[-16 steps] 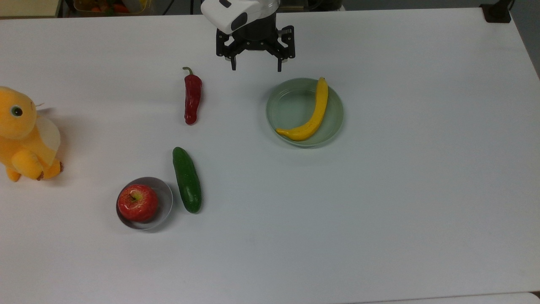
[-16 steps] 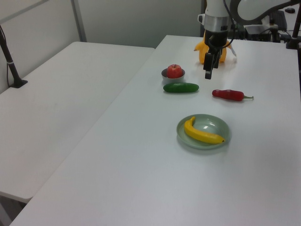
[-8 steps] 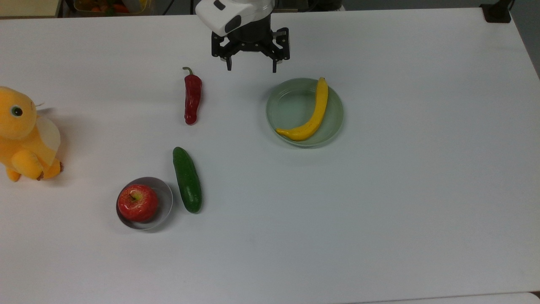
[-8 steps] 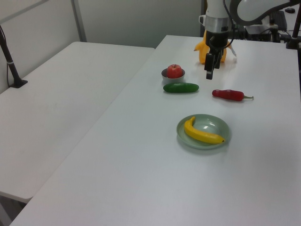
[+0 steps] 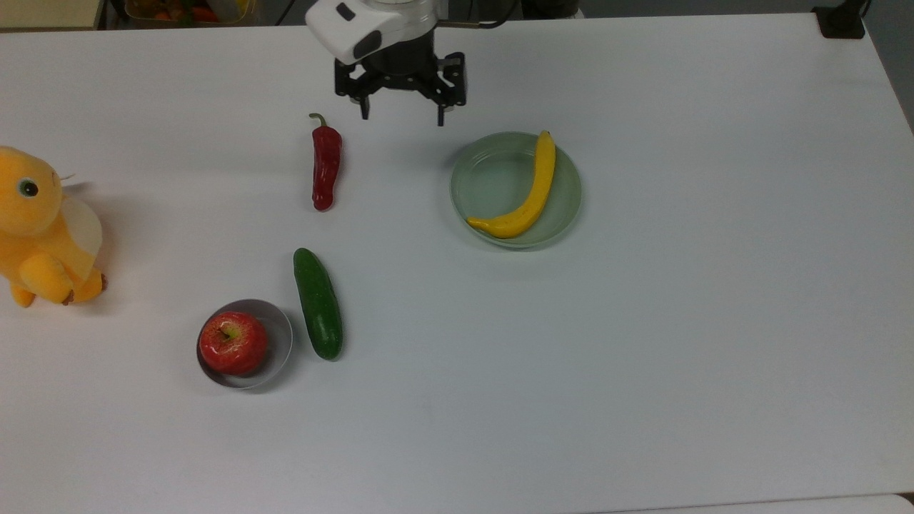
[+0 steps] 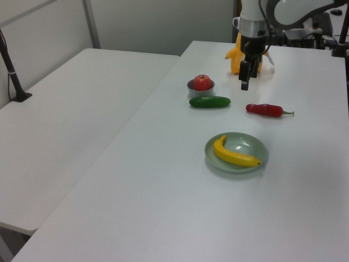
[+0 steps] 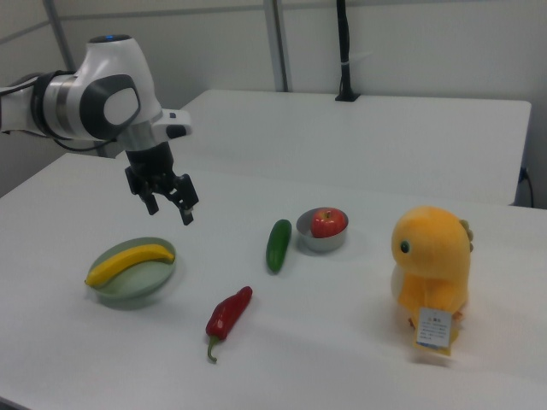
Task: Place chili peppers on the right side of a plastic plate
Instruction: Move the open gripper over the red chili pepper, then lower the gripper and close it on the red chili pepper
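Observation:
The chili peppers [image 5: 326, 168] are one glossy red pepper with a green stem, lying flat on the white table; it is also seen as the chili [image 6: 264, 109] and the chili [image 7: 229, 313]. The pale green plastic plate [image 5: 493, 178] sits to the top view's right of it and holds a yellow banana [image 5: 532, 193]. My gripper [image 5: 402, 116] hangs open and empty above the table, between the pepper's stem end and the plate. It shows again as the gripper [image 6: 245, 84] and the gripper [image 7: 171, 212], well above the surface.
A dark green cucumber [image 5: 318, 303] lies beside a grey bowl [image 5: 278, 335] holding a red apple [image 5: 233, 343]. A yellow plush toy [image 5: 39, 228] stands at the top view's left edge. White table [image 5: 678, 321] stretches to the top view's right of the plate.
My gripper has slid toward the top view's left, away from the plate and closer to the pepper's stem end, still open. Nothing on the table has moved.

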Motion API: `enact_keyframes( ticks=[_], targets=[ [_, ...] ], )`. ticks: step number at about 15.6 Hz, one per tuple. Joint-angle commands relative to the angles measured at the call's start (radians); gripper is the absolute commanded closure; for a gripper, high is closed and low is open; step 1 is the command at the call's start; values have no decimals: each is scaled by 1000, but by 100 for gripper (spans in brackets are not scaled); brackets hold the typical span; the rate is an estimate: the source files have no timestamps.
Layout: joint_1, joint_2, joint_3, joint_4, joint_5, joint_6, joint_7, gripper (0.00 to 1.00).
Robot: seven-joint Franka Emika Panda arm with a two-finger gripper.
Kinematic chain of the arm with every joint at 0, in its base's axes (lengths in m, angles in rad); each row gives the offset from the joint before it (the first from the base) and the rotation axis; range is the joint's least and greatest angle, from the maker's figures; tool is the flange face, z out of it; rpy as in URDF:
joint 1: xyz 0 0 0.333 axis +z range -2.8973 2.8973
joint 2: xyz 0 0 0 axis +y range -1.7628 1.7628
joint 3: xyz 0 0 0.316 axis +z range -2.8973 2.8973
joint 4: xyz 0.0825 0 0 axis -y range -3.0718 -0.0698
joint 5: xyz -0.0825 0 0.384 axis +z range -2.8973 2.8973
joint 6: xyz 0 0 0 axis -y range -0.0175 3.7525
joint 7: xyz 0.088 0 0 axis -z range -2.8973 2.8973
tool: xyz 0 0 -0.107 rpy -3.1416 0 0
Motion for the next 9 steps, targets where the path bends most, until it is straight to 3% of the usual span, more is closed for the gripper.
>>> enact_keyframes(
  ticks=[1, 9],
  targets=[
    [-29, -10, -49, -58, -32, 15, -51, 0],
    [-92, 116, -54, -61, -118, 19, -76, 0]
  ],
)
